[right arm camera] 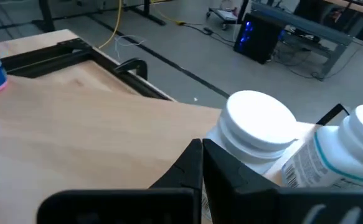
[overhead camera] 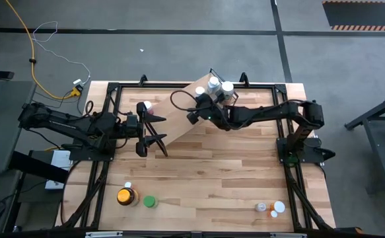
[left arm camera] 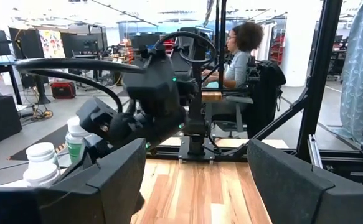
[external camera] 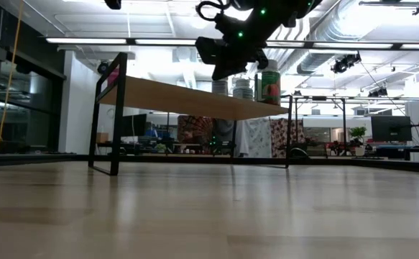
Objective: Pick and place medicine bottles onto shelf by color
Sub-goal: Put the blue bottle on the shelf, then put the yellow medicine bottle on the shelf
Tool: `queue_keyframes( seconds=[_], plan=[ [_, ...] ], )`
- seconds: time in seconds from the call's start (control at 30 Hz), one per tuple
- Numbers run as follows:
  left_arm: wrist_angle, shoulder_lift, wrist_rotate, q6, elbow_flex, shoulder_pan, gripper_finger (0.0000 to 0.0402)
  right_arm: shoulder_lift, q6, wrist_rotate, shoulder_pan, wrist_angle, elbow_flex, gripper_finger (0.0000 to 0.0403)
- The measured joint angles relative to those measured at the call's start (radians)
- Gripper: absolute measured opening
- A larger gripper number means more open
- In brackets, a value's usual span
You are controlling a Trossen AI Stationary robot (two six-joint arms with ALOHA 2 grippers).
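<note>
So your right end effector is closed with nothing in it, hanging over the shelf just beside the white-capped bottles clustered at the shelf's far right end. In the right wrist view the closed fingertips sit right up against one white cap, though you can't really tell if they're touching it. A second white bottle with a printed label stands next to that one.

Your left end effector has its fingers spread wide, empty, parked just off the shelf's near left end, above the worktop. A white-capped pink bottle stands on the shelf right by it.

From the low view you get the shelf as a raised wood board on black wire ends, with a green-labeled bottle and a couple of white ones up top at the right.

Down on the worktop's near edge there's the amber jar with yellow lid, a green bottle beside it and a small white-capped one just behind. Over at the near right corner, another little group: white caps and a tiny orange one.

A person sits at a desk in the room behind.
</note>
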State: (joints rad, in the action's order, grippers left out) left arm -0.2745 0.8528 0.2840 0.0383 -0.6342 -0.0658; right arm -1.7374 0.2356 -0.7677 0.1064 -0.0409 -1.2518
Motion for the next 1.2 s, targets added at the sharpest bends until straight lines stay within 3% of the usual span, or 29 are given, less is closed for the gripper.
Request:
queue_keyframes(
  seconds=[0.47, 0.6, 0.77, 0.9, 1.07, 1.2],
  plan=[
    [0.000, 0.000, 0.000, 0.000, 0.000, 0.000, 0.0268, 0.000, 0.003, 0.012, 0.064, 0.061, 0.000, 0.0000],
    [0.001, 0.000, 0.000, 0.001, 0.000, 0.000, 0.0268, 0.009, -0.023, 0.069, 0.046, 0.074, 0.000, 0.0000],
    [0.010, 0.000, 0.000, 0.001, 0.000, 0.000, 0.0268, 0.051, -0.101, 0.098, -0.050, 0.057, 0.000, 0.0000],
    [0.018, 0.000, 0.000, 0.001, 0.000, 0.000, 0.0268, 0.110, -0.129, 0.164, -0.150, -0.109, 0.000, 0.0000],
    [0.025, 0.000, -0.003, -0.005, 0.000, -0.001, 0.0268, 0.184, 0.003, 0.204, -0.292, -0.391, 0.038, 0.0000],
    [0.025, 0.000, -0.003, -0.008, 0.000, -0.001, 0.0268, 0.262, 0.126, 0.192, -0.402, -0.420, 0.163, 0.0000]
  ],
)
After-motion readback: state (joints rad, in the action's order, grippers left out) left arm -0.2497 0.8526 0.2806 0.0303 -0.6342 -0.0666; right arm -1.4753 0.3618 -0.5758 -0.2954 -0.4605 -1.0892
